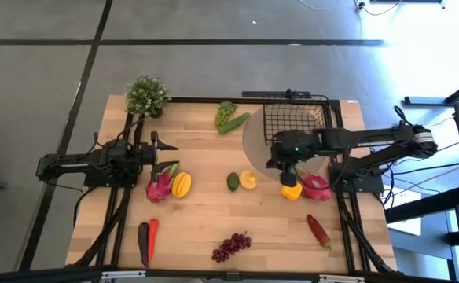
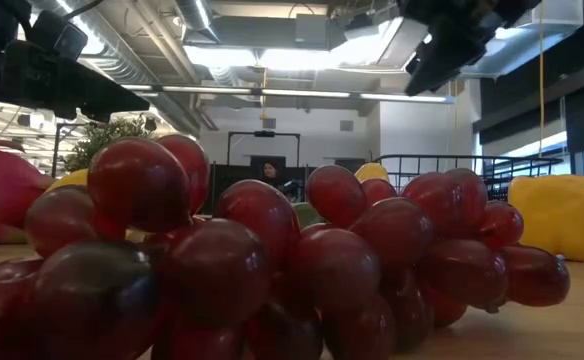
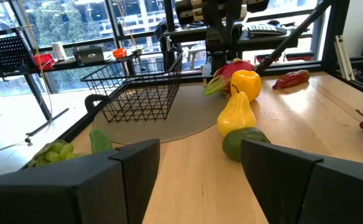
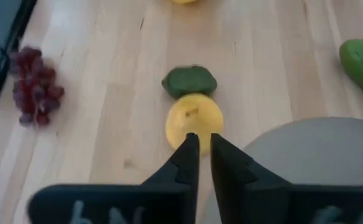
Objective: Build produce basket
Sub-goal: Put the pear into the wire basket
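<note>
Your right gripper point(image 4: 199, 144) shows only a narrow gap, holding nothing; the pear point(image 4: 194, 118) sits just beyond its tips, the avocado point(image 4: 189, 81) past that. Basket point(image 1: 296, 118) lies behind. Your left gripper point(image 3: 197, 165) waits, part open.

- Black open-grid wire basket point(image 1: 294, 118), set on a grey round mat point(image 1: 255, 145).
- Pale wood table point(image 1: 206, 212), visible plank grain.
- Dark red-purple grapes point(image 1: 231, 247) (glossy in the low view).
- Pink dragon fruit point(image 1: 159, 187) with green tips; a second pink one point(image 1: 317, 187).
- Yellow pepper point(image 1: 291, 189), yellow pear point(image 1: 248, 180), yellow-orange starfruit point(image 1: 181, 185).
- Dark green avocado point(image 1: 233, 181); light green grapes point(image 1: 225, 112); green cucumber point(image 1: 235, 123).
- Red chili point(image 1: 318, 230); orange-red carrot point(image 1: 152, 233); near-black eggplant point(image 1: 143, 244).
</note>
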Controlling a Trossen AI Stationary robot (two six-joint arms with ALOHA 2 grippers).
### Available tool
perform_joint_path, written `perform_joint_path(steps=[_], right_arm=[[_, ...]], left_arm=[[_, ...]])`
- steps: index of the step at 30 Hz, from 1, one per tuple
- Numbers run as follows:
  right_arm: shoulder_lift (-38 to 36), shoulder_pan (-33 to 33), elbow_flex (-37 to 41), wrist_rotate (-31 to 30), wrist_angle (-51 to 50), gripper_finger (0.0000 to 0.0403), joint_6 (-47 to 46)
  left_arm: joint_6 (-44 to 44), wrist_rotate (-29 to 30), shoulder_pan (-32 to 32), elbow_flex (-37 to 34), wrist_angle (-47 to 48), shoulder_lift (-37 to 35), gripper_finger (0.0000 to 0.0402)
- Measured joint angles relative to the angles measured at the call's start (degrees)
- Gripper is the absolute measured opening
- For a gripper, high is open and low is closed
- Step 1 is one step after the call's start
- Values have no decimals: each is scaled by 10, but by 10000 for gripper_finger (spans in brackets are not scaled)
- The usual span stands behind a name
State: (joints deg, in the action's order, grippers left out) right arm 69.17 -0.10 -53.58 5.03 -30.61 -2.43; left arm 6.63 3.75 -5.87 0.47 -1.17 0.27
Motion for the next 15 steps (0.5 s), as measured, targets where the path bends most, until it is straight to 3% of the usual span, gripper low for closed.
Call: perform_joint_path(steps=[7, 15], right_arm=[[46, 7, 0, -1, 48, 99, -18], [108, 31, 0, 0, 96, 110, 12]], left_arm=[[0, 0, 0, 0, 0, 0, 213], [0, 0, 0, 0, 0, 0, 213]])
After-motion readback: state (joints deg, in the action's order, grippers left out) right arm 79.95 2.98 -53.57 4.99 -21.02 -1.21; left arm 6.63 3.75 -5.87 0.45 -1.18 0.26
